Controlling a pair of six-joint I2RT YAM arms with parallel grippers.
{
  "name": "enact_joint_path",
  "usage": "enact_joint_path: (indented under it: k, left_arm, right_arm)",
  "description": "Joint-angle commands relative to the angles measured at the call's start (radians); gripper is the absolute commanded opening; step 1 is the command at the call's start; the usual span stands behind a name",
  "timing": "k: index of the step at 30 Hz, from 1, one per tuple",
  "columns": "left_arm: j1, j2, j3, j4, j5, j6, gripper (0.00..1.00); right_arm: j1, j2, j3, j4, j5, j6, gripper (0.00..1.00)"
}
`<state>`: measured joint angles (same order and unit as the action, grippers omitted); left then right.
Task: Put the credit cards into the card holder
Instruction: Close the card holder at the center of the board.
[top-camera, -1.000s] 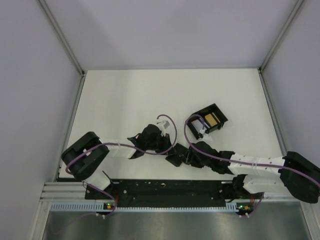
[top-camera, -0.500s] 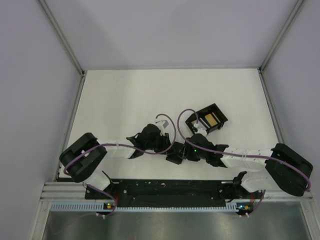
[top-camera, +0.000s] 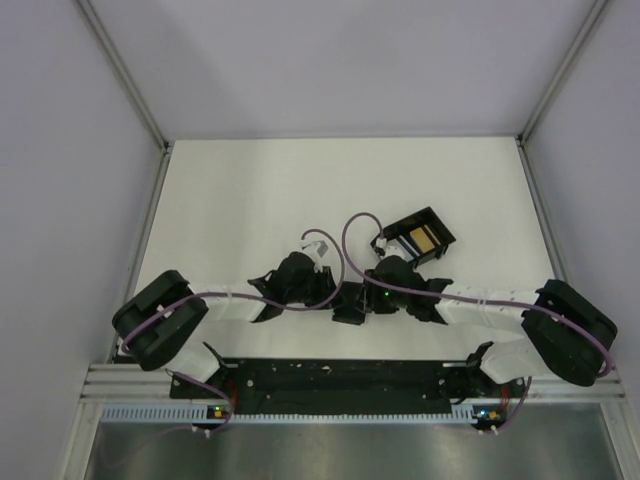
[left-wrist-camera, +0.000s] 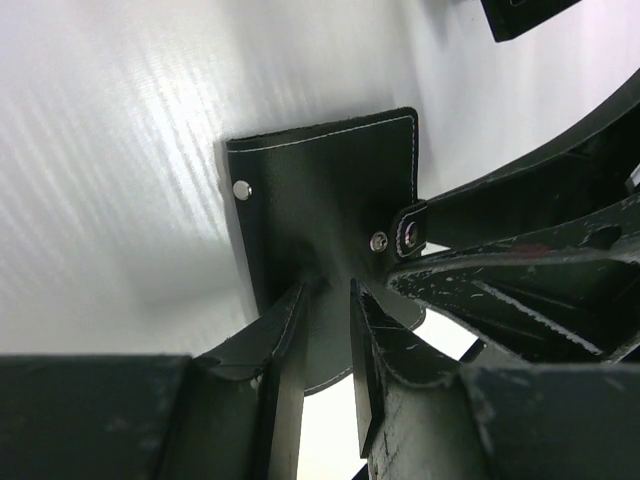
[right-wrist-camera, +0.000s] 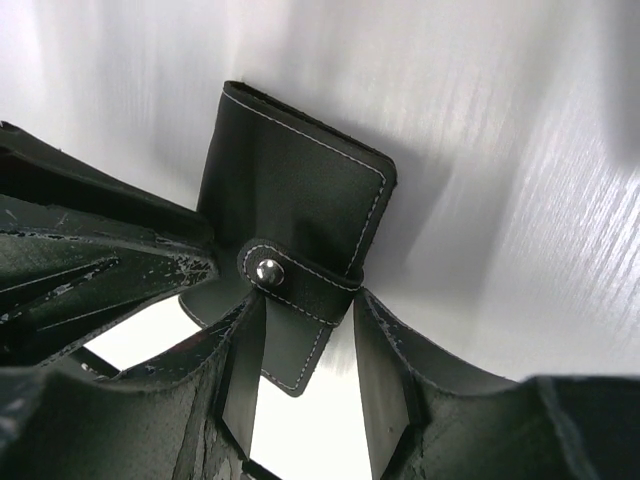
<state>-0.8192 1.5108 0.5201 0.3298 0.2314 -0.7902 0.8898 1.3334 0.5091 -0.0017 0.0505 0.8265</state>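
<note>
The card holder, a small flat black leather case with white stitching and a snap strap, lies between my two grippers near the table's front middle. My left gripper reaches it from the left. In the left wrist view its jaws stand narrowly apart, over the holder's lower part. My right gripper meets it from the right. In the right wrist view it is open, its fingers either side of the holder's unsnapped strap. I cannot make out any loose credit cards.
An open black box with a gold patch inside sits just behind and right of the grippers; its corner shows in the left wrist view. Purple cables loop over both wrists. Grey walls enclose the white table.
My right arm has moved a little toward the back and its gripper has turned slightly, still at the card holder. My left gripper has shifted slightly and stays at the holder.
</note>
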Motion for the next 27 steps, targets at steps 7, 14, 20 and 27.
enact_joint_path:
  k: [7, 14, 20, 27]
  left_arm:
    - [-0.001, -0.064, -0.051, -0.012, -0.087, -0.037, 0.28]
    - [-0.001, -0.081, -0.009, -0.044, -0.093, -0.004, 0.29]
    - [0.0, -0.101, 0.055, -0.107, -0.112, 0.035, 0.36]
    - [-0.001, -0.098, 0.08, -0.126, -0.116, 0.059, 0.35]
  right_arm:
    - [-0.026, -0.017, 0.098, -0.069, -0.046, -0.147, 0.42]
    - [-0.026, -0.134, 0.098, -0.118, -0.081, -0.171, 0.52]
    - [-0.026, -0.232, 0.083, -0.168, -0.077, -0.19, 0.57]
    - [-0.026, -0.267, 0.066, -0.187, 0.005, -0.156, 0.5]
